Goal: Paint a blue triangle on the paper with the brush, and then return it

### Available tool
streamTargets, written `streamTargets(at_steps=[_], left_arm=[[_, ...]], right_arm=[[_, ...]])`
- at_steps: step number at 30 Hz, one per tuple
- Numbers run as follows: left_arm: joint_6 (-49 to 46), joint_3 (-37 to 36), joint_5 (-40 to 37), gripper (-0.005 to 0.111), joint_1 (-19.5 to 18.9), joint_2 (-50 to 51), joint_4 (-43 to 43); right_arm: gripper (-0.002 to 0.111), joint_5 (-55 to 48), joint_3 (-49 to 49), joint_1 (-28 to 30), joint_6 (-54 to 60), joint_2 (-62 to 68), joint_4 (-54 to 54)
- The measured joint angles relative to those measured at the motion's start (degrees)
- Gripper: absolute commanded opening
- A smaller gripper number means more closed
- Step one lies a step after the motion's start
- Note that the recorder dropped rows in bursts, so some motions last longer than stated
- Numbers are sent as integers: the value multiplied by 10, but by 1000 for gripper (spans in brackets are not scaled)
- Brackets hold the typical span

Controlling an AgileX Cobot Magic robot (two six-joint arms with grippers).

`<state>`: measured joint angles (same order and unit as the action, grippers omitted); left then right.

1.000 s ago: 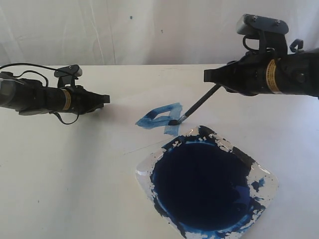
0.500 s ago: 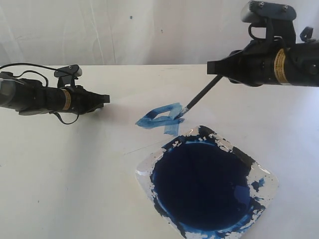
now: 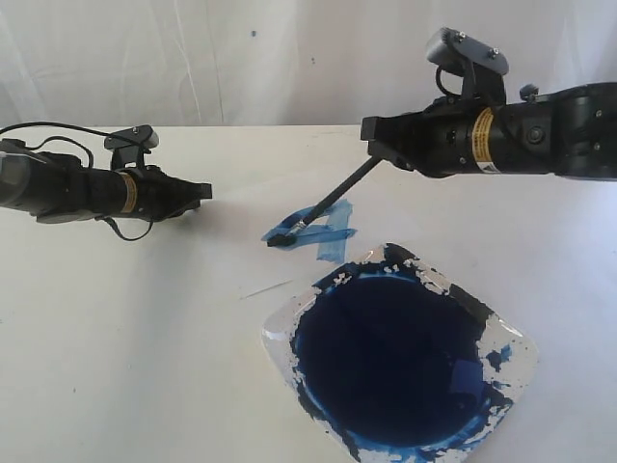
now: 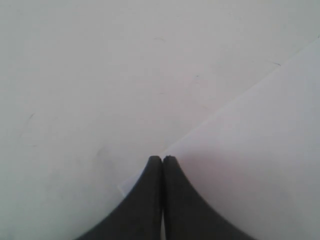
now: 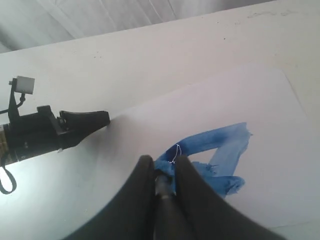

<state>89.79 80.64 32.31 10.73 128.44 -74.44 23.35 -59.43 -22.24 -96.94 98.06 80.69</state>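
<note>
My right gripper (image 3: pixel 381 142) is shut on the brush (image 3: pixel 333 198), whose black handle slants down to the left. Its bristles (image 3: pixel 281 236) touch the left corner of the blue triangle (image 3: pixel 318 230), a streaky outline on the paper (image 3: pixel 246 246). In the right wrist view the brush (image 5: pixel 164 192) runs between the fingers toward the blue triangle (image 5: pixel 220 150) on the paper (image 5: pixel 260 110). My left gripper (image 3: pixel 202 191) is shut with nothing in it, low over the table left of the paper. In the left wrist view its closed tips (image 4: pixel 162 160) sit at the paper's corner (image 4: pixel 250 150).
A square dish (image 3: pixel 501 333) holding a large pool of dark-blue paint (image 3: pixel 390 357) stands in front of the triangle, its rim smeared with paint. The left arm (image 5: pixel 55 130) shows in the right wrist view. A white backdrop (image 3: pixel 241 58) hangs behind the table.
The right arm has moved left and the brush tip has swept from the triangle's right side to its left corner. The left arm has not moved.
</note>
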Motion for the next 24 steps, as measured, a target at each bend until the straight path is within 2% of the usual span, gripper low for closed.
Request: streamTargets(at_steps=[7, 15, 24], left_arm=[[0, 0, 0, 0, 0, 0, 0], [0, 0, 0, 0, 0, 0, 0], [0, 0, 0, 0, 0, 0, 0]], right_arm=[[0, -7, -1, 0, -2, -1, 30], [0, -39, -2, -1, -103, -28, 141], [0, -83, 13, -4, -125, -47, 158]])
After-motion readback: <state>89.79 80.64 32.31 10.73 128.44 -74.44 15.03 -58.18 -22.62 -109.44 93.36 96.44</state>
